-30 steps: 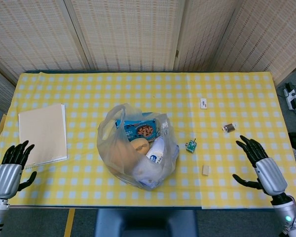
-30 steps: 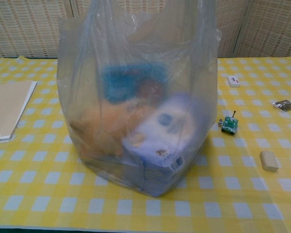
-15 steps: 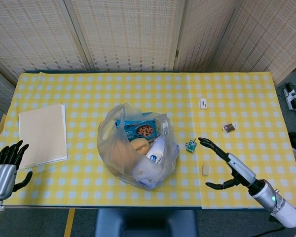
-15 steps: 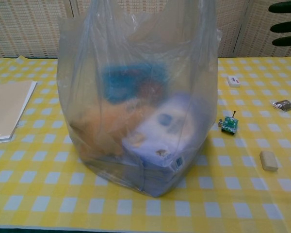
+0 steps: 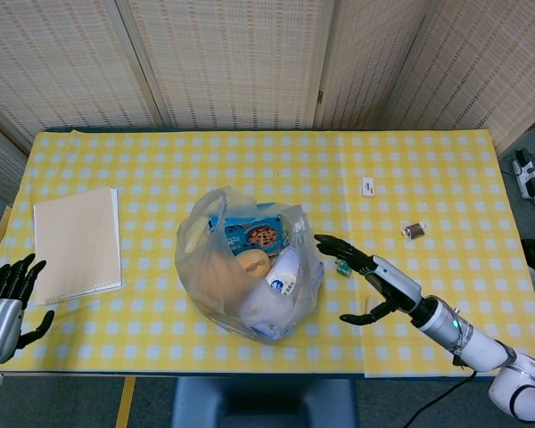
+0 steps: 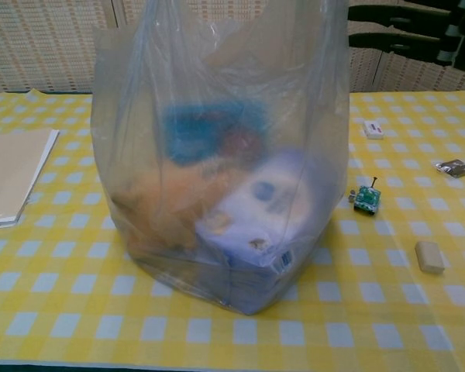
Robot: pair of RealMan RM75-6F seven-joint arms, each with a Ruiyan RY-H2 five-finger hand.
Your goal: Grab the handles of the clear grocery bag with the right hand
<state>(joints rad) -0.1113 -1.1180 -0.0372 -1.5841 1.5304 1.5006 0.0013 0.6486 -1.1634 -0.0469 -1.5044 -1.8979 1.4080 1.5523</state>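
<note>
The right hand point(image 5: 373, 283) has swung in from the worktop's right edge over the last second and now hovers just beside the clear grocery bag point(image 5: 248, 267), which stands near the middle of the front edge. The reach is nearly done; the handles point(image 5: 216, 203) at the bag's top are not yet grasped. Its fingers point(image 6: 387, 27) are spread wide, thumb apart, palm facing the bag, holding nothing. The left hand point(image 5: 4, 299) rests open at the front-left corner.
</note>
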